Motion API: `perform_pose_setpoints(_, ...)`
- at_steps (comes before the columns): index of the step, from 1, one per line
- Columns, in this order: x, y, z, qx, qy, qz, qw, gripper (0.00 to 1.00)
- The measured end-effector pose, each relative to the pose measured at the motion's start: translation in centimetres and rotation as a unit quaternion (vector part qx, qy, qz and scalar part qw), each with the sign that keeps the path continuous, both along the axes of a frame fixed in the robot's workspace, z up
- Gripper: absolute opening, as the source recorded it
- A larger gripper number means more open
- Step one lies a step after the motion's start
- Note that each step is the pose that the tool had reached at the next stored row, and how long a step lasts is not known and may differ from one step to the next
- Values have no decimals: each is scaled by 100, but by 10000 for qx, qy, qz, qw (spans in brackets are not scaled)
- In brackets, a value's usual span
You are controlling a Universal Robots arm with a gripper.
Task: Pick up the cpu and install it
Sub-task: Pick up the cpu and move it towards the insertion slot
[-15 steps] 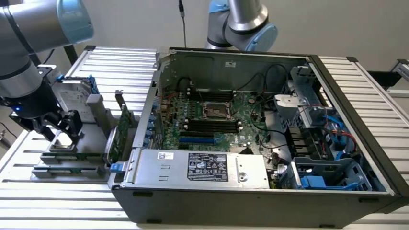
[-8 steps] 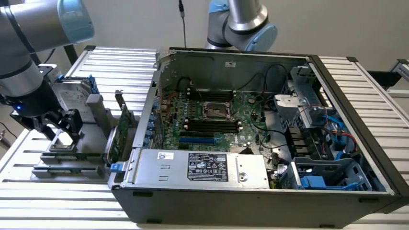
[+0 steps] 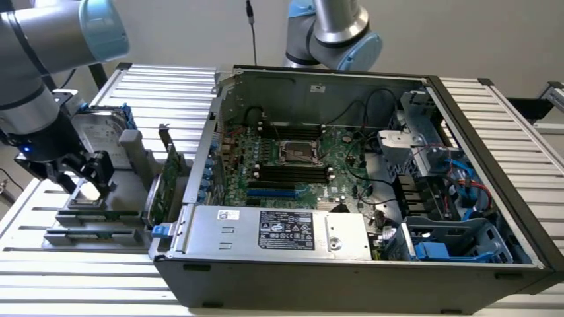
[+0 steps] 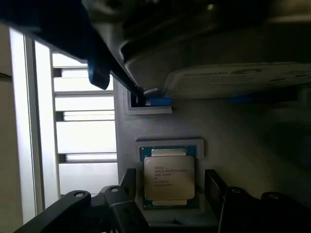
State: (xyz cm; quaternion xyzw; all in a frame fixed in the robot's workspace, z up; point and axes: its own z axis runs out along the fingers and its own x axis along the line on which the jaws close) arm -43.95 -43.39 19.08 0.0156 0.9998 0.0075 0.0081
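The cpu (image 4: 169,177), a small square chip with a shiny silver top, lies flat in a recess of a grey holder (image 4: 160,126). In the exterior view the cpu (image 3: 88,191) sits on that holder at the exterior view's left, outside the computer case. My gripper (image 3: 86,182) hangs directly over it, open, with one black finger (image 4: 129,183) on each side of the chip and nothing held; the gripper (image 4: 171,188) straddles it without visible contact. The empty cpu socket (image 3: 298,153) lies in the middle of the motherboard inside the open case (image 3: 352,264).
A silver hard drive (image 3: 99,129) with blue side rails stands just behind the cpu on the holder. Upright green circuit cards (image 3: 172,173) stand between the holder and the case wall. A second robot arm (image 3: 339,33) rises behind the case. Slatted metal table (image 3: 53,277) all around.
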Motion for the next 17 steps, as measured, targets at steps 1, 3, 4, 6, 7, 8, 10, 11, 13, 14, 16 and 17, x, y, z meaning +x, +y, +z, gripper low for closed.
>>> perform_pose_setpoints(1,-1,1,-6,0,0,8,10000,67)
perform_pose_setpoints(3,-2,5,-17,-1,1,24,10000,67)
perform_pose_setpoints(4,-3,6,-21,-1,1,33,10000,67)
perform_pose_setpoints(6,-3,7,-27,-1,1,51,10000,67)
perform_pose_setpoints(7,-3,7,-30,-1,0,60,10000,67)
perform_pose_setpoints(8,-4,8,-33,-1,1,69,10000,67)
perform_pose_setpoints(10,-4,8,-38,-1,1,82,10000,67)
perform_pose_setpoints(11,-4,8,-40,-2,1,88,10000,67)
perform_pose_setpoints(13,-4,8,-44,-2,1,97,10000,67)
perform_pose_setpoints(14,-4,8,-46,-3,1,99,10000,67)
perform_pose_setpoints(16,-4,8,-50,-4,2,105,9999,67)
perform_pose_setpoints(17,-4,8,-51,-5,2,108,9999,67)
